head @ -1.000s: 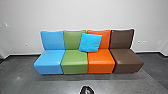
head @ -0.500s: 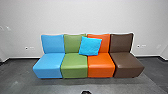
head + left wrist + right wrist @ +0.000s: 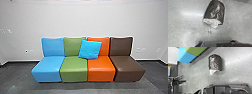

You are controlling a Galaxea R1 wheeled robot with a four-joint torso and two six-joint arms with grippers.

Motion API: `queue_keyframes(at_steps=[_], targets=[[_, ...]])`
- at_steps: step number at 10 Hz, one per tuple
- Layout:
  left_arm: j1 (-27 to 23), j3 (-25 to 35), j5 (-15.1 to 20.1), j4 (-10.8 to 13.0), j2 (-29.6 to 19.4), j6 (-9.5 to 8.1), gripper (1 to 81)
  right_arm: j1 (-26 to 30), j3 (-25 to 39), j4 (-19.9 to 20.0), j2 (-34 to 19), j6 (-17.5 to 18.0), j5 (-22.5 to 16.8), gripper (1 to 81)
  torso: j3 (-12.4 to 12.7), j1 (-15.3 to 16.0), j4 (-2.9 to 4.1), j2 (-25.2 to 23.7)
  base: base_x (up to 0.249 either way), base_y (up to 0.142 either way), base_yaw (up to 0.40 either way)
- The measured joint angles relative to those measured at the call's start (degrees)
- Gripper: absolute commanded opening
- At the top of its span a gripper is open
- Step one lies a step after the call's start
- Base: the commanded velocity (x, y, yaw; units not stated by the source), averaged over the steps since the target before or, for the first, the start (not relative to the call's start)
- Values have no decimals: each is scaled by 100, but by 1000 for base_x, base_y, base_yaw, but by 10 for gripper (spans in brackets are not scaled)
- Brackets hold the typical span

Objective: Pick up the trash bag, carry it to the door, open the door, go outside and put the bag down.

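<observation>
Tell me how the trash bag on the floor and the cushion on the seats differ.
The trash bag is dark with a pale, crumpled end; the cushion is bright blue. The bag is rounded like a barrel, the cushion squarish. The bag is down on the floor, while the cushion leans against the green backrest and the orange one.

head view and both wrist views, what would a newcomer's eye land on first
Probably the row of blue, green, orange and brown seats against the pale wall, with a bright blue cushion leaning where green meets orange. Next, in the wrist views, a dark, shiny bundle with a crumpled silvery end, on the grey floor.
</observation>
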Motion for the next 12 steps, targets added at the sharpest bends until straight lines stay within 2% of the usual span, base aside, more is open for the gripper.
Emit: queue_keyframes(at_steps=[2, 4, 12], targets=[[-112, -61, 68, -77, 154, -2, 811, 0, 13, 2, -2, 0, -2, 811, -20, 245, 0, -391, 0, 0, 0], [-302, -89, 90, -89, 289, -5, 811, -1, 18, 5, -5, 0, -2, 811, -234, 448, 0, -714, 0, 0, 0], [-894, -479, 553, -111, 909, -18, 811, 66, 18, 22, -11, 0, 27, 811, -1729, 1454, 0, -2286, 0, 0, 0]])
